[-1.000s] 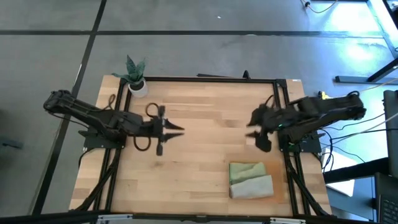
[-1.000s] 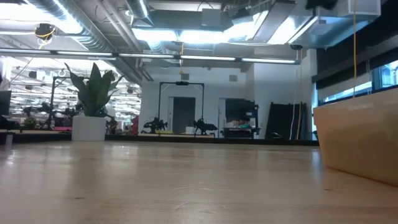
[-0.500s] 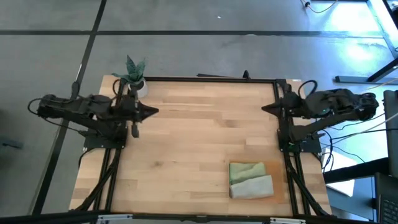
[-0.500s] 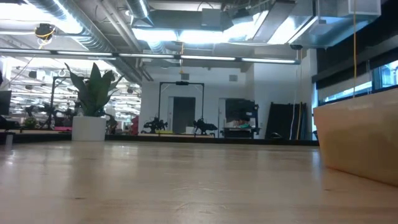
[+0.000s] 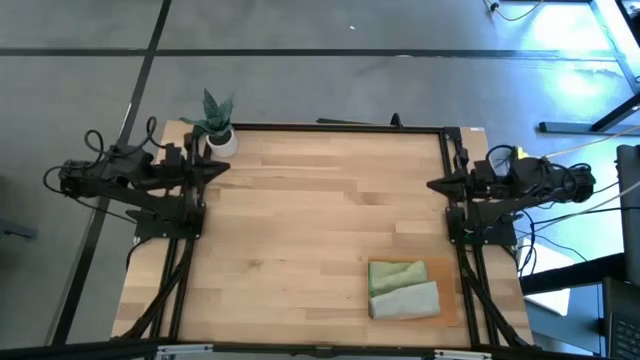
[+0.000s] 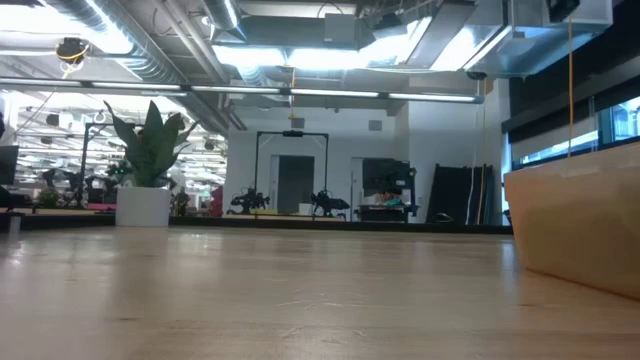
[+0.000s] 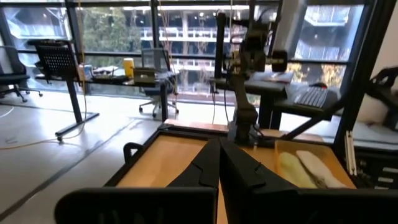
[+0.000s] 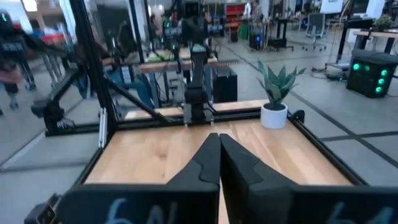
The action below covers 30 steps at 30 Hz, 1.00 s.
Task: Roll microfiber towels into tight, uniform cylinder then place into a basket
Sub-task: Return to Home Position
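Observation:
Two bundled microfiber towels lie side by side in the basket near the table's near right corner. The sage green towel is on the far side and the pale grey towel on the near side. The left wrist view shows the green towel and the grey towel too. My left gripper is drawn back at the table's left edge, shut and level, holding nothing. My right gripper is drawn back at the right edge, also shut, level and holding nothing.
A small potted plant stands at the far left corner, close to my left gripper. A black frame runs along the table's edges. In the low view the basket's wall rises at the right. Bare wooden tabletop lies between the arms.
Both arms have pulled back from over the table, the left toward the left edge and the right toward the right edge. Both grippers have shut on nothing. The right gripper has tipped up from slanting downward to level. The towels have stayed where they were.

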Motion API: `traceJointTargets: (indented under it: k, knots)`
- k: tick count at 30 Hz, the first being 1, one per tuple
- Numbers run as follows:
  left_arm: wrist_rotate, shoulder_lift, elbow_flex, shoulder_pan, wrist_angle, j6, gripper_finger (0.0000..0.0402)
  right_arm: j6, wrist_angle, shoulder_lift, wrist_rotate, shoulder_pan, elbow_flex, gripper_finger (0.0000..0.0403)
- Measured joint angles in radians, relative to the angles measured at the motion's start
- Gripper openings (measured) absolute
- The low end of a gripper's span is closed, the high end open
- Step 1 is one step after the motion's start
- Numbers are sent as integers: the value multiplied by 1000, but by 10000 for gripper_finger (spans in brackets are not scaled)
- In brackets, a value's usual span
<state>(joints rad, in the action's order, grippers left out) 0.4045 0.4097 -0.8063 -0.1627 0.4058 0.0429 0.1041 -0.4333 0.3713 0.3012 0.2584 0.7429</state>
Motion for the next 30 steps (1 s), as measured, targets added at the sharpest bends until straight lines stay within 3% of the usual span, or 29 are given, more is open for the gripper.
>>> traceJointTargets:
  k: [15, 30]
  knots:
    - [51, -409, 417, 0, -233, 46, 0, 142, 160, -257, 0, 0, -306, 4]
    - [57, -407, 548, 0, -242, 105, 0, 180, 294, -367, -7, 0, -504, 3]
